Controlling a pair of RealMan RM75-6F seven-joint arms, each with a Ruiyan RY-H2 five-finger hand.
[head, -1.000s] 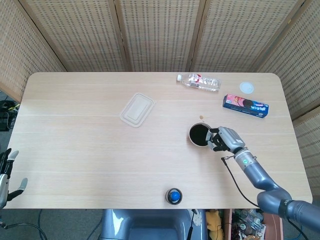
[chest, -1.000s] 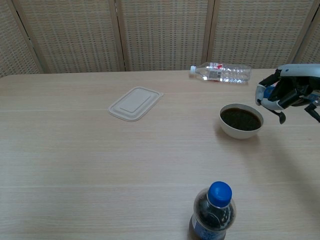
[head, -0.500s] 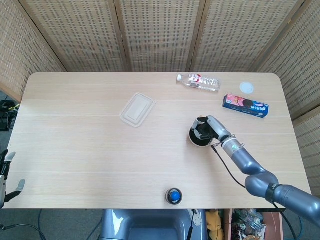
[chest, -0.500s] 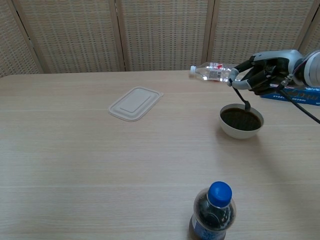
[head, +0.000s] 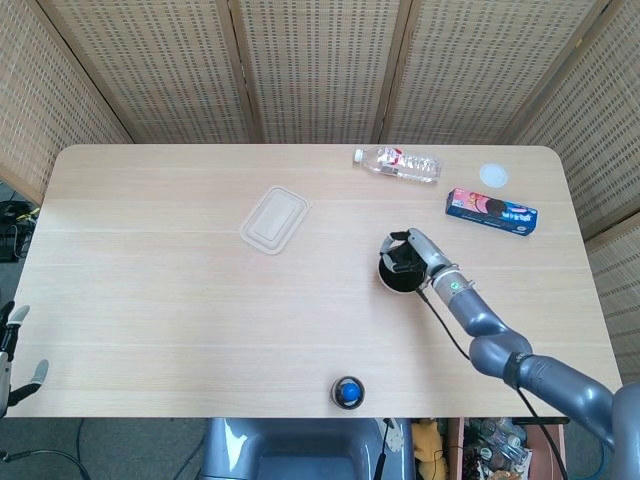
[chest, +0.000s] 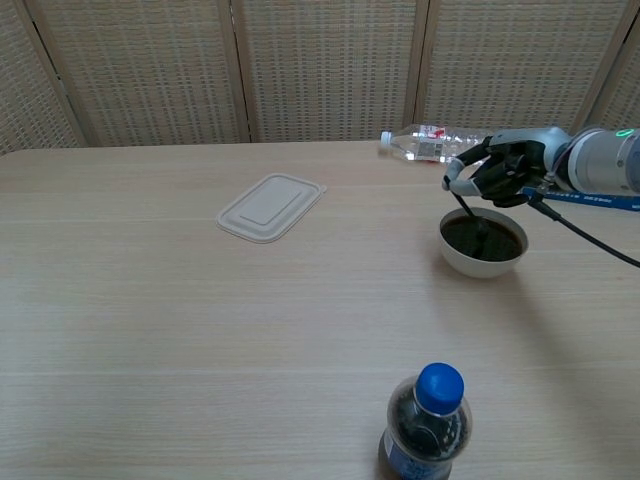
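Woven screen panels behind a pale wooden desk (head: 150, 300), shown from head and chest cameras. Near the right side, right hand (head: 408, 252) (chest: 497, 168) poised just above a white bowl (head: 399, 281) (chest: 481, 262) of dark liquid, fingers curled and apparently pinching a thin dark utensil (chest: 468, 213), its lower end dipping into the bowl. At the near left edge, left hand (head: 8, 345) off the desk, fingers apart, grasping nothing.

Further back, a clear water bottle (head: 397, 163) (chest: 440, 145) lying on its side, a blue biscuit box (head: 491, 211) and a small white disc (head: 493, 176). Left of centre, a pale container lid (head: 274, 220) (chest: 271, 207); at the near edge, a blue-capped cola bottle (head: 347, 392) (chest: 427, 430) standing upright.

Likely risks, judged from this pose: a spill of dark liquid over the rim if stirred or lifted too briskly; a nudged or tipped bowl if lowered against its rim; a dropped utensil, given so slight a pinch.

Hard to make out: whether that utensil is a spoon or a stirrer, and how exactly pinched. Left hand mostly cut off by the frame; liquid depth impossible to judge.
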